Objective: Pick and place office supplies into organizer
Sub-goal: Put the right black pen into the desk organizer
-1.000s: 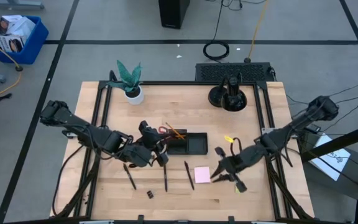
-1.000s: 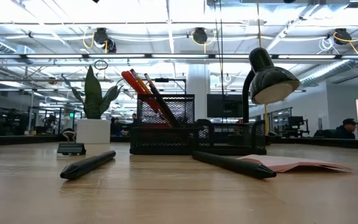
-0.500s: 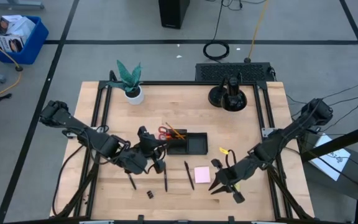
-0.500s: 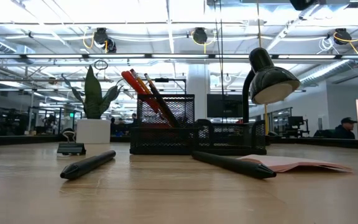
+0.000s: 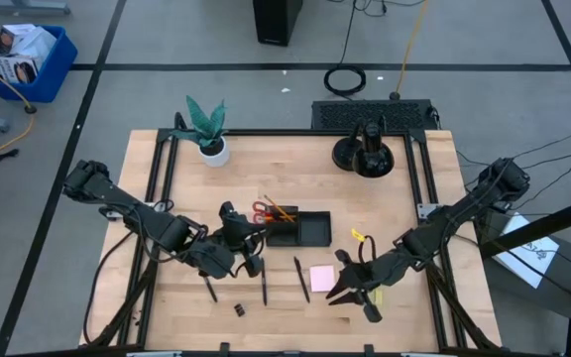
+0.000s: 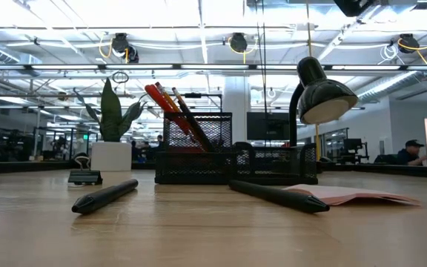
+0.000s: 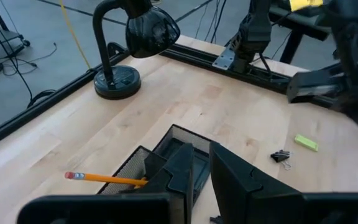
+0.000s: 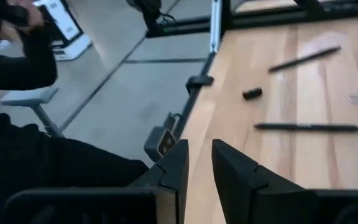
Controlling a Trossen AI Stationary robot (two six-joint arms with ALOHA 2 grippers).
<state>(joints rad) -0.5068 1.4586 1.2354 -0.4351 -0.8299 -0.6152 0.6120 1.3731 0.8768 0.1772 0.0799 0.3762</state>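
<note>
From above, on the pale wooden table (image 5: 167, 178), three black pens (image 5: 264, 284) lie loose near the front edge, beside one square pink sticky-note pad (image 5: 322, 278) and one tiny binder clip (image 5: 239, 309). One low black mesh organizer (image 5: 300, 227) sits mid-table with red-handled scissors (image 5: 261, 210) and an orange pencil (image 5: 281, 211) at its left end. A potted plant (image 5: 207, 129) and a round-based desk lamp (image 5: 363, 151) stand at the back. Left gripper (image 5: 249, 256) hovers just left of the organizer; right gripper (image 5: 348, 291) hangs beside the pad.

At table height, two pens lie on the smooth wood before the organizer's mesh cup, and a long room with ceiling lights stretches behind.

Left wrist: the fingers (image 7: 182, 171) stand narrowly apart, empty, over the organizer.

Right wrist: the fingers (image 8: 235, 168) are slightly parted, holding nothing, above the table edge.
</note>
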